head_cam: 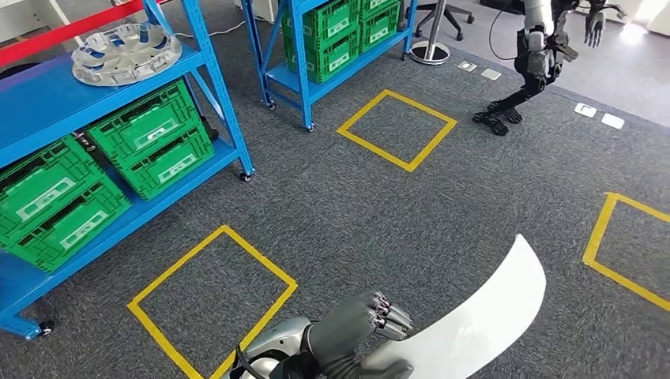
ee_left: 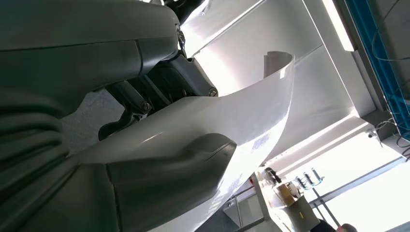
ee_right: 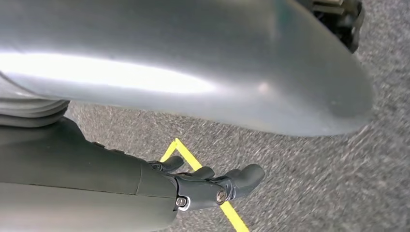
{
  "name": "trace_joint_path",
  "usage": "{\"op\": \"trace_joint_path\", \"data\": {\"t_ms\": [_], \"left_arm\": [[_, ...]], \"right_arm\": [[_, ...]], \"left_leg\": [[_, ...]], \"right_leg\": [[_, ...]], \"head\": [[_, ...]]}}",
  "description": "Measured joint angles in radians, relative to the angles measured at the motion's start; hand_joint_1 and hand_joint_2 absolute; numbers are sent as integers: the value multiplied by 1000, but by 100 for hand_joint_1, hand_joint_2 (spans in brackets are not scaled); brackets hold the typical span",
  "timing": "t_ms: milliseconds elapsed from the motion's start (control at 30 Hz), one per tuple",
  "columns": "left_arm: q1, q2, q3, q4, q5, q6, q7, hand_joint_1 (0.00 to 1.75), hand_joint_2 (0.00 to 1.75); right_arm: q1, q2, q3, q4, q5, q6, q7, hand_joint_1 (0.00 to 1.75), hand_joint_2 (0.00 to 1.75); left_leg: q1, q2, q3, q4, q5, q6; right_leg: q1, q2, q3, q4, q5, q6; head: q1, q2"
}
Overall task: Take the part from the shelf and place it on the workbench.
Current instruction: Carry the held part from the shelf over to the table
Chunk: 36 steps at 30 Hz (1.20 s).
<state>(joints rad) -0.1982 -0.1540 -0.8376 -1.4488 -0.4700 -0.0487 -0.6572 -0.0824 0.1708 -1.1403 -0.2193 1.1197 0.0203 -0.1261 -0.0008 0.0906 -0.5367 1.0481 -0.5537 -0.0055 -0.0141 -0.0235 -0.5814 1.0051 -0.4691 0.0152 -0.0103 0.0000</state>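
The part is a long, curved white panel (head_cam: 482, 316) at the bottom of the head view, held over the grey carpet. My left hand (head_cam: 359, 328) grips its near end, with dark fingers curled over the top edge. In the left wrist view the panel (ee_left: 256, 111) arcs away from the hand, and the thick grey thumb (ee_left: 193, 159) presses on its face. My right hand (ee_right: 212, 186) hangs beside my body above the carpet, its fingers stretched out with nothing in them.
A blue shelf (head_cam: 47, 95) at the left carries green crates (head_cam: 150, 138) and a silver wheel cover (head_cam: 126, 51). A second blue rack (head_cam: 332, 39) stands behind. Yellow tape squares (head_cam: 213, 296) mark the carpet. Another humanoid robot (head_cam: 537, 55) stands at the back right.
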Motion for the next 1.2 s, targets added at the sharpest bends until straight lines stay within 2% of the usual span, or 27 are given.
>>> {"op": "trace_joint_path", "data": {"t_ms": [67, 100, 133, 167, 200, 233, 300, 333, 367, 433, 467, 500, 567, 633, 667, 700, 733, 767, 833, 867, 933, 967, 1033, 1100, 1133, 1167, 1200], "left_arm": [[4, 0, 3, 0, -1, 2, -3, 175, 175], [6, 1, 4, 0, -2, 2, -3, 175, 175], [8, 1, 6, 0, -4, 2, -3, 175, 175], [8, 1, 7, 0, -6, 2, -3, 175, 175], [8, 1, 8, 0, -9, 1, -2, 175, 175], [8, 0, 9, 0, -12, 1, 0, 175, 175], [7, -1, 10, 0, -17, 0, 3, 175, 175], [7, -2, 11, 0, -19, 0, 4, 175, 175], [7, -3, 11, 0, -20, 0, 5, 175, 175], [5, -8, 11, 0, -22, -1, 6, 175, 175], [3, -11, 11, 1, -23, -2, 6, 175, 175], [2, -15, 11, 1, -24, -2, 6, 175, 175], [0, -20, 11, 2, -25, -3, 6, 175, 175], [0, -21, 11, 5, -26, -4, 7, 175, 175], [-1, -21, 11, 7, -27, -5, 7, 175, 175], [-2, -21, 11, 8, -28, -6, 7, 175, 175], [-3, -22, 11, 10, -29, -7, 6, 175, 175], [-5, -23, 11, 11, -29, -8, 6, 175, 175], [-10, -25, 10, 12, -30, -9, 3, 175, 175], [-12, -26, 10, 13, -30, -9, 2, 175, 175], [-14, -29, 9, 16, -29, -9, -1, 175, 175], [-15, -30, 8, 18, -29, -9, -3, 175, 175], [-17, -32, 8, 20, -27, -9, -6, 175, 175], [-16, -29, 8, 24, -26, -9, -7, 175, 175], [-15, -27, 8, 26, -25, -8, -8, 175, 175], [-15, -26, 8, 28, -23, -7, -8, 175, 175], [-14, -25, 8, 30, -22, -5, -7, 175, 175]], "right_arm": [[-2, -2, 1, 0, 9, -1, -2, 0, 0], [-3, -3, 3, 0, 12, -2, -4, 0, 0], [-3, -5, 4, 0, 14, -2, -5, 0, 0], [-2, -7, 6, 0, 15, -2, -6, 0, 0], [-1, -9, 7, 0, 15, -2, -7, 0, 0], [0, -11, 8, 0, 14, -2, -7, 0, 0], [-1, -13, 9, 0, 14, -2, -7, 0, 0], [-2, -13, 9, 0, 13, -2, -6, 0, 0], [-3, -14, 9, 0, 12, -2, -4, 0, 0], [-1, -15, 8, 0, 10, -2, -1, 0, 0], [1, -16, 8, 0, 8, -1, 0, 0, 0], [1, -17, 8, 0, 6, -1, 0, 0, 0], [-2, -17, 8, 0, 3, 0, 0, 0, 0], [-4, -17, 9, 0, 3, 1, 6, 0, 0], [-4, -17, 9, 0, 3, 1, 9, 0, 0], [-3, -18, 9, 0, 3, 1, 11, 0, 0], [-2, -18, 8, 0, 2, 1, 11, 0, 0], [-2, -18, 8, 0, 1, 1, 10, 0, 0], [-5, -19, 8, 0, -2, 1, 8, 0, 0], [-6, -19, 8, 0, -3, 1, 6, 0, 0], [-5, -19, 8, 0, -4, 1, 3, 0, 0], [-3, -19, 8, 0, -5, 1, 0, 0, 0], [-4, -19, 8, 0, -6, 1, -6, 0, 0], [-7, -19, 8, 0, -5, 1, -7, 0, 0], [-8, -20, 8, 0, -4, 1, -7, 0, 0], [-7, -20, 8, 0, -2, 1, -7, 0, 0], [-6, -20, 8, 0, 0, 1, -6, 0, 0]], "left_leg": [[5, -59, -47, 107, -62, -9], [6, -76, -80, 175, -92, -11], [6, -83, -105, 227, -109, -12], [6, -85, -116, 247, -106, -12], [7, -87, -109, 228, -83, -11], [8, -94, -84, 172, -45, -9], [13, -136, -26, 42, 15, -3], [15, -154, -10, 2, 27, -1], [14, -166, -6, -13, 28, 4], [10, -150, -5, -17, 31, 18], [9, -138, -4, -21, 34, 26], [10, -125, -2, -25, 37, 34], [9, -96, -1, -30, 40, 44], [5, -64, -2, -30, 38, 48], [3, -49, -2, -30, 37, 50], [2, -35, -1, -29, 36, 50], [1, -22, 0, -29, 34, 50], [0, -11, 2, -28, 32, 48], [-5, 8, 5, -26, 26, 40], [-7, 16, 7, -25, 23, 35], [-9, 31, 12, -28, 19, 26], [-8, 27, 15, -26, 15, 20], [-5, -19, -3, 23, -19, 9], [0, -72, -60, 143, -81, 2], [1, -81, -91, 206, -105, 0], [3, -85, -112, 244, -112, -1], [4, -86, -116, 247, -97, -2]], "right_leg": [[-3, 22, -1, -2, 4, -7], [-3, 35, -3, -2, 4, -9], [-3, 49, -5, -1, 4, -9], [-3, 62, -5, 0, 4, -9], [-3, 77, -5, 1, 5, -8], [-4, 91, -4, 2, 5, -6], [-4, 120, -6, 6, 6, 2], [-4, 132, -10, 7, 8, 8], [-5, 142, -14, 7, 10, 16], [-10, 158, -21, 3, 15, 32], [-10, 148, -25, 8, 13, 37], [-9, 126, -35, 26, 2, 41], [-4, 65, -83, 124, -51, 45], [-4, 40, -145, 251, -104, 49], [-4, 35, -159, 281, -108, 49], [-4, 32, -152, 272, -95, 48], [-3, 25, -125, 225, -68, 46], [-1, 9, -84, 153, -36, 42], [7, -27, -19, 36, 1, 30], [11, -36, -6, 10, 5, 24], [13, -22, -7, 3, 4, 14], [11, -13, -6, -1, 6, 10], [3, 9, -4, -7, 13, 0], [1, 32, -4, -9, 16, -6], [1, 46, -5, -8, 16, -6], [0, 59, -6, -7, 16, -6], [0, 73, -6, -5, 16, -5]], "head": [[-5, 0], [-7, 0], [-8, 0], [-8, 0], [-9, 0], [-9, 0], [-10, 0], [-10, 0], [-10, 0], [-10, 0], [-9, 0], [-6, 0], [0, 0], [3, 0], [3, 0], [4, 0], [4, 0], [4, 0], [4, 0], [4, 0], [3, 0], [3, 0], [0, 0], [-4, 0], [-5, 0], [-5, 0], [-5, 0]]}}
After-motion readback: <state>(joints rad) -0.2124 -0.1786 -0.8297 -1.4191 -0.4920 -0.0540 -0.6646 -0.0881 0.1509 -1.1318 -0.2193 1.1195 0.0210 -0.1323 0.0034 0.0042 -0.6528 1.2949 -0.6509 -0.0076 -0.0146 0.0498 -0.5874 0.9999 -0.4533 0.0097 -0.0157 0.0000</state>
